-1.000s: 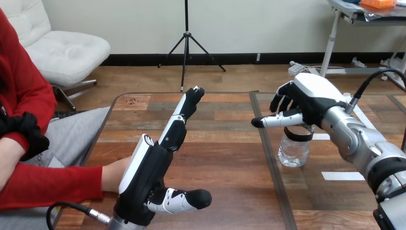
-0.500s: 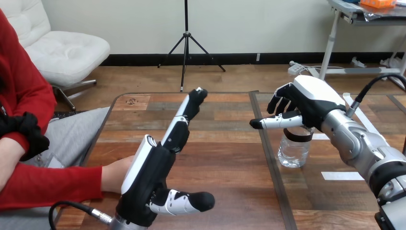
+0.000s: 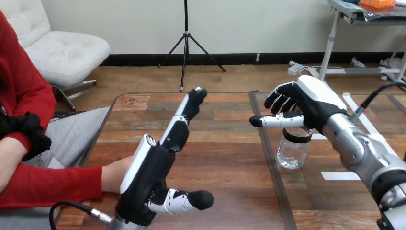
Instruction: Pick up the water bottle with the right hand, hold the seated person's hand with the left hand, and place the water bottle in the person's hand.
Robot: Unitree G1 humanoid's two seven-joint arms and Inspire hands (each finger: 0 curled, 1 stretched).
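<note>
A small clear water bottle (image 3: 292, 151) with a black band around it stands upright on the table right of centre. My right hand (image 3: 306, 106) is at the bottle's top, fingers spread and thumb pointing left, holding nothing. My left hand (image 3: 151, 179) stands on edge at the lower left, fingers stretched straight toward the far side and thumb sticking out to the right. The person's hand (image 3: 115, 175), at the end of a red sleeve, lies on the table right behind my left palm; most of it is hidden, and I cannot tell whether the two touch.
The wooden table (image 3: 225, 158) has a dark seam running front to back just left of the bottle. White tape strips (image 3: 342, 176) lie on the right part. The person's other arm (image 3: 14, 143) rests off the table's left edge.
My right hand has risen a little and its fingers have spread wider at the bottle's top. My left hand and the person's hand have barely moved.
</note>
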